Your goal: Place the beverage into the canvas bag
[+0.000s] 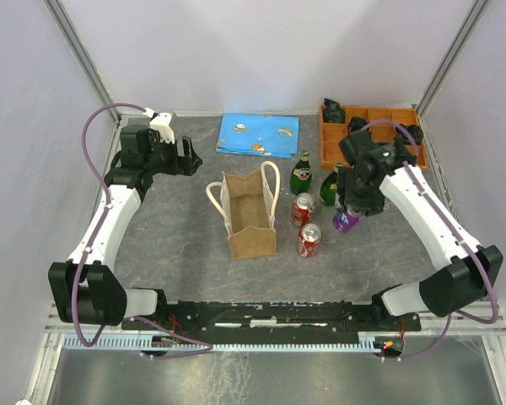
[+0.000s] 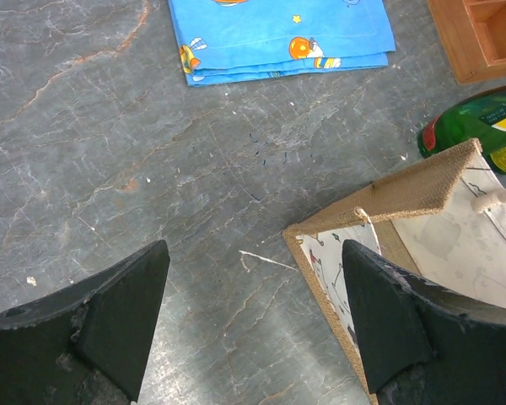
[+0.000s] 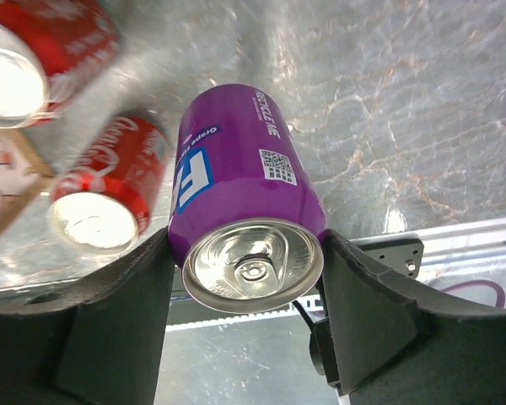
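While the left hand (image 2: 253, 253) hangs open over the worktop (image 1: 177, 245) at the upper left of the top view, one finger just beside a corner of the canvas bag (image 1: 251, 228), the right hand (image 3: 246, 253) is closed on the one purple can (image 3: 236, 169), a pad against each side. That can sits right of centre in the top view. Its label reads "RECYCLE ME" and "Grape", with a large white "F" on blue and a QR code.

One bag stands upright at centre, mouth open, with two cream handles. Right of it are two red cans (image 1: 303, 208) (image 1: 309, 240) with white Coca-Cola script, and above them two green bottles (image 1: 301, 173) (image 1: 330, 187), labels unreadable. One blue cloth (image 1: 257, 135) lies at top centre, and one orange tray (image 1: 325, 143) at upper right.
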`<action>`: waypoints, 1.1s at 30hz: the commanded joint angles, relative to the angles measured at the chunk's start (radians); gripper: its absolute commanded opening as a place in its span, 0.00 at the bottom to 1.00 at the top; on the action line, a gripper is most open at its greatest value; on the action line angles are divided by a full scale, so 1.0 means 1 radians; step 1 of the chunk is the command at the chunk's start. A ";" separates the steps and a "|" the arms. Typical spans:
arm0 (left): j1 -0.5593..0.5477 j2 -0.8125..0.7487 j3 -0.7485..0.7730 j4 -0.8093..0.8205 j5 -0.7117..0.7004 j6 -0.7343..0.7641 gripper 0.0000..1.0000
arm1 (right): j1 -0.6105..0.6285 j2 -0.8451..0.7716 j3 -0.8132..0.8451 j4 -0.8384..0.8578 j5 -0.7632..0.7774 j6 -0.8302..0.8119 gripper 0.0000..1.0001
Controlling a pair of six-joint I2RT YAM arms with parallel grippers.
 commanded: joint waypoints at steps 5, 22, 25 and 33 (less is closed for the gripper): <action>-0.003 -0.021 0.003 0.012 0.033 0.011 0.90 | 0.018 -0.016 0.432 -0.044 -0.027 0.004 0.00; -0.003 -0.051 -0.056 0.020 0.018 -0.005 0.89 | 0.394 0.524 1.188 0.103 -0.056 -0.112 0.00; -0.003 -0.063 -0.071 0.019 0.018 -0.008 0.89 | 0.461 0.555 1.170 0.100 0.006 -0.130 0.00; -0.002 -0.069 -0.101 0.006 0.032 -0.006 0.89 | 0.547 0.572 1.049 0.101 0.094 -0.163 0.00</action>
